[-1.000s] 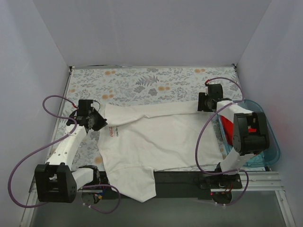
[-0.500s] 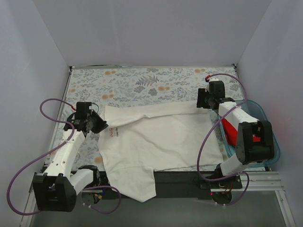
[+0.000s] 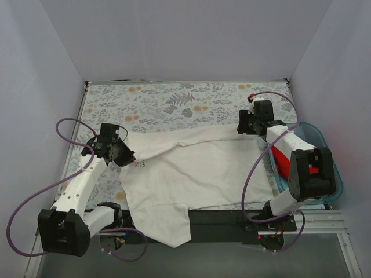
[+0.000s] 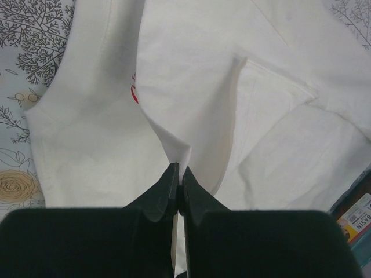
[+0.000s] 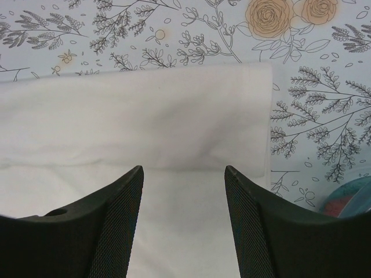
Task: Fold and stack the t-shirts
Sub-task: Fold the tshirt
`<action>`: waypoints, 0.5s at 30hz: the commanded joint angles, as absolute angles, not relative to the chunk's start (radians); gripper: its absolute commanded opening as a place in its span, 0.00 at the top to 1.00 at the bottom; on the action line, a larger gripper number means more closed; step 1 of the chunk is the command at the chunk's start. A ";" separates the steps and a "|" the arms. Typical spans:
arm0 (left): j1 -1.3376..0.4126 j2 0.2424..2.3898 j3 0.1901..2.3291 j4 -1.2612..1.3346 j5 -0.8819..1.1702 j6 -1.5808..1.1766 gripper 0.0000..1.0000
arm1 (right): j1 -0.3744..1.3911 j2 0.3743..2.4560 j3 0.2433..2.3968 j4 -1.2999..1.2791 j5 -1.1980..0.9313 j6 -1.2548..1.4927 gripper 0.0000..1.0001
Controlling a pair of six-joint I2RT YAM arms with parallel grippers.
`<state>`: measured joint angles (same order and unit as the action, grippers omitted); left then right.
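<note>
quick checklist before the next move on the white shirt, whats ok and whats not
1. Left gripper has cloth: ok, shut on a pinched fold of the white t-shirt.
2. Right gripper ready to grasp: ok, jaws open over the shirt's far right corner.
3. Right fingers touching the cloth: no, they are above it.
4. Shirt fully on the table: not ok, its near part hangs over the front edge.
5. Shirt flat: not ok, creases run out from the left pinch.
6. Red t-shirt out of the way: ok, it sits in the tub at the right.
</note>
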<state>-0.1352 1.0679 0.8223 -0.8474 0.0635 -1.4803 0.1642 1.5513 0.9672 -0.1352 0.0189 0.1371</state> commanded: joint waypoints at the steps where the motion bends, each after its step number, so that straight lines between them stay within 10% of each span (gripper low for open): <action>1: -0.153 1.051 0.839 -0.900 0.046 -1.520 1.00 | 0.169 1.554 0.966 -0.121 -0.021 0.147 0.35; 15: -0.204 0.976 0.824 -0.968 -0.034 -1.614 1.00 | 0.170 1.577 0.940 -0.098 -0.058 0.150 0.35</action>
